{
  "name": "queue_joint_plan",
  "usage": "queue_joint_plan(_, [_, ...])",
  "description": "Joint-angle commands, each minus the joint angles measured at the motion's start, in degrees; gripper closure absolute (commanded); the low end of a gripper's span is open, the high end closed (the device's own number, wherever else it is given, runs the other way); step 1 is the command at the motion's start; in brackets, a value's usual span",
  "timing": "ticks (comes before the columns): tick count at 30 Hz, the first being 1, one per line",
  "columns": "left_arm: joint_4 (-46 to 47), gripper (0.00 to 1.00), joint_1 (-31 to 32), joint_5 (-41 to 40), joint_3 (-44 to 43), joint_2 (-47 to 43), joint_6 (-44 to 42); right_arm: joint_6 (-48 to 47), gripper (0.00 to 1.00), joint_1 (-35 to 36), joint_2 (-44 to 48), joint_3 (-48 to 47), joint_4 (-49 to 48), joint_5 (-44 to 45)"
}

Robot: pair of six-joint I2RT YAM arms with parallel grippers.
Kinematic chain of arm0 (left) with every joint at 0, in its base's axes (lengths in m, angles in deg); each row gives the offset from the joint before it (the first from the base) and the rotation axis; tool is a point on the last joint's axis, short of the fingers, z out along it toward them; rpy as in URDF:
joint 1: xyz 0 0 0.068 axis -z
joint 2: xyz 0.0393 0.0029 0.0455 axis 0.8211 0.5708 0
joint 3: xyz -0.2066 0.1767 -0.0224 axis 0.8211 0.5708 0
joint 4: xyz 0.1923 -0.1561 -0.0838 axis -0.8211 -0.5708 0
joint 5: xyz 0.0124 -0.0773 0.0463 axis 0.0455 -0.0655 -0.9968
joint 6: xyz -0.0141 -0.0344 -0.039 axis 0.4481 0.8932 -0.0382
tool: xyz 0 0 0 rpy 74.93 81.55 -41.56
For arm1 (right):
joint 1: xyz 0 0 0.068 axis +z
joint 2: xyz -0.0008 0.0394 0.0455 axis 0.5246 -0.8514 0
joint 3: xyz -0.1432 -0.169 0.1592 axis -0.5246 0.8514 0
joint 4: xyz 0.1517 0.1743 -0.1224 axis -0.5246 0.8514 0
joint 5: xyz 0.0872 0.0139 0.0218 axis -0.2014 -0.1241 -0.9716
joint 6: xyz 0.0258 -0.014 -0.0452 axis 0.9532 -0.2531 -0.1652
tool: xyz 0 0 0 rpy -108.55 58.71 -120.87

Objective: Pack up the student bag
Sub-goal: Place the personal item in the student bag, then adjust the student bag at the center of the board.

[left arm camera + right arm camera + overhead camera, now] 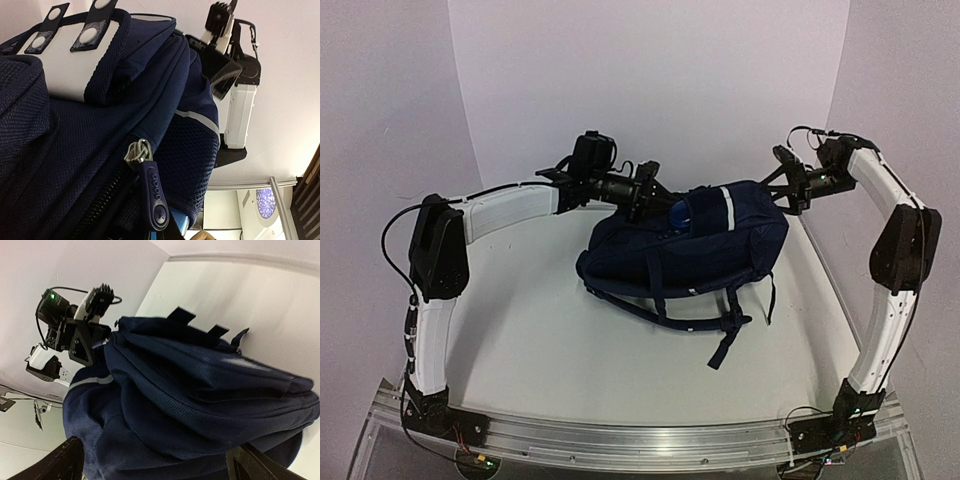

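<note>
Fingers of left arm (646, 203), tips hidden among folds of student bag (705, 255)

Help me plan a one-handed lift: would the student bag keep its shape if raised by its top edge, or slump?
Probably slump: the student bag is soft fabric, already creased and sagging on the table. Its loose straps would likely dangle and could snag. It looks partly filled, so perhaps moderately heavy, though contents are mostly hidden.

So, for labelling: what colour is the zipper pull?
Navy blue rubbery zipper pull, clearest in left wrist view.
</note>
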Motion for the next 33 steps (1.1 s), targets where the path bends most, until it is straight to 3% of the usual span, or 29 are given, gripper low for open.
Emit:
queue_joint_plan(1, [-4.6,0.95,-1.1,-3.5,-3.6,2.3,0.3,-3.5,0.02,4.4,6.4,5.5,6.5,2.1])
queue_joint_plan(5, [-10.6,0.94,-0.8,-2.9,-7.9,4.5,-3.0,-4.6,0.02,5.8,6.8,7.7,6.1,3.1])
queue_joint_plan(7, [-11.3,0.88,-1.2,-3.5,-6.2,3.0,-3.7,-3.1,0.02,5.9,5.3,6.9,6.1,2.0])
queue_joint_plan(12, [-11.8,0.76,-3.9,-7.2,3.3,-5.8,-4.5,2.1,0.02,5.9,2.3,7.2,3.8,-0.9])
queue_joint_plan(16, [-17.1,0.66,-5.1,-8.2,5.8,-10.8,-7.6,6.3,0.03,5.9,1.9,9.2,0.8,-2.0])
queue_joint_plan(21, [-21.9,0.51,-2.7,-9.2,11.8,-18.9,-9.7,7.7,0.06,5.9,2.1,10.9,-0.6,-1.7])
queue_joint_plan(24, [-20.6,0.42,-0.7,-12.4,21.4,-24.5,-6.7,6.2,0.08,6.2,3.2,14.8,-0.6,-0.6])
queue_joint_plan(29, [-15.2,0.47,1.2,-16.2,37.3,-28.3,-1.1,2.0,0.11,7.5,4.7,24.8,-2.7,2.5])
queue_joint_plan(33, [-12.5,0.53,-0.3,-19.3,39.6,-22.5,-2.3,5.6,0.12,8.1,5.3,35.1,-15.0,7.1])
